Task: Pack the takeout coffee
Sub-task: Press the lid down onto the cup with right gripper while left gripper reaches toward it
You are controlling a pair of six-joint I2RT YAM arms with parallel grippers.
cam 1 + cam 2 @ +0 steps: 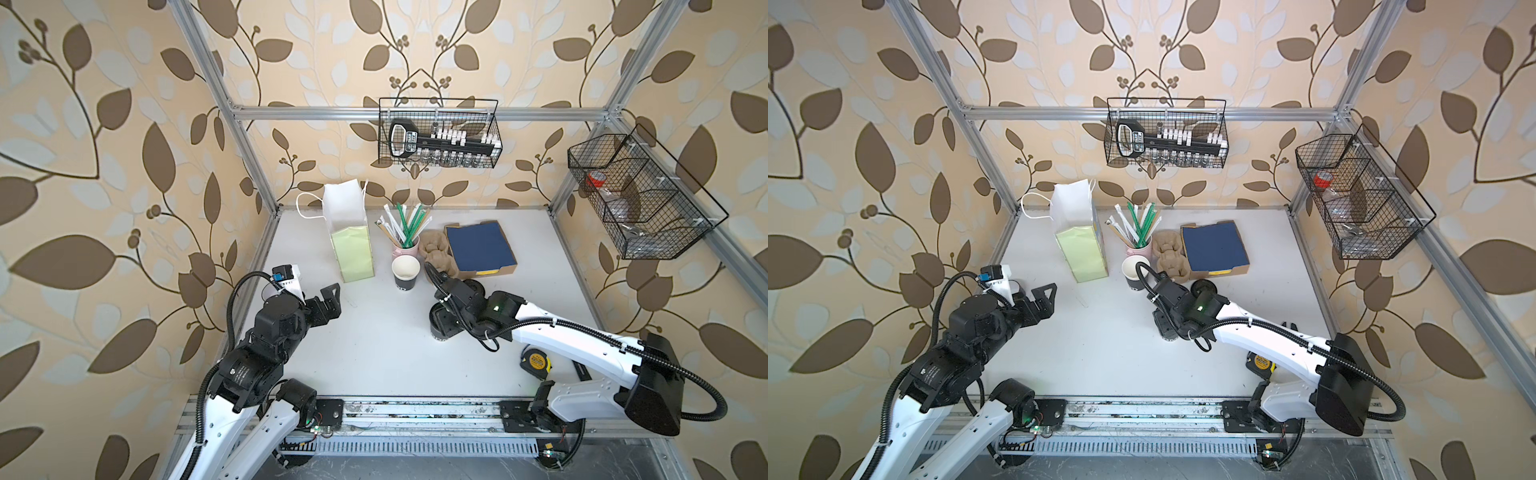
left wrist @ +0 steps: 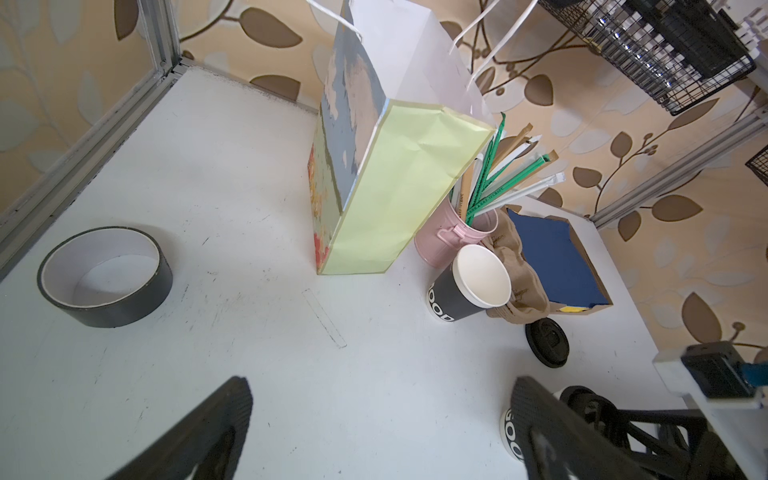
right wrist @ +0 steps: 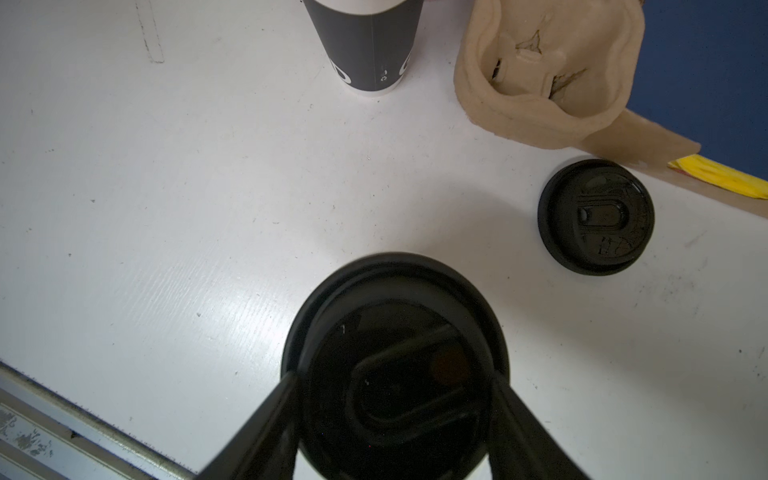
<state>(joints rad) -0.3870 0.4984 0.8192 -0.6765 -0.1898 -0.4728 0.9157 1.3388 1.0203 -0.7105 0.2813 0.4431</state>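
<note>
Two robot arms reached over a white table (image 1: 374, 353) as we watched from above. Largest of the objects was a paper bag (image 1: 352, 249), which stood upright and open just beyond the left gripper (image 1: 330, 297), its pale green side turned toward the fingertips. That gripper hung with its jaws spread wide, nothing between them and only bare tabletop below. To its left, well apart from the bag, a roll of dark tape (image 2: 104, 276) lay flat.

Farthest beyond the right gripper (image 3: 395, 382) sat a cardboard box of dark blue napkins (image 1: 480, 249). A brown pulp cup carrier (image 1: 432, 249) rested against the side of the box nearer the bag. A pink cup of straws (image 1: 405, 248) stood between the carrier and the bag.

Nearer the right gripper than the pink cup, and just beside it, we saw the open cup (image 1: 405, 272), upright, black outside with white lettering, its white inside showing. Its twin, the lidded cup (image 2: 511, 436), stood on the table directly beneath the right gripper. In the right wrist view the two fingers (image 3: 286, 399) pressed in on opposite sides of its black lid, which was seated on the cup.

Smallest was a loose lid (image 3: 596, 216), flat on the table a little beyond the right gripper, near the corner of the napkin box.
</note>
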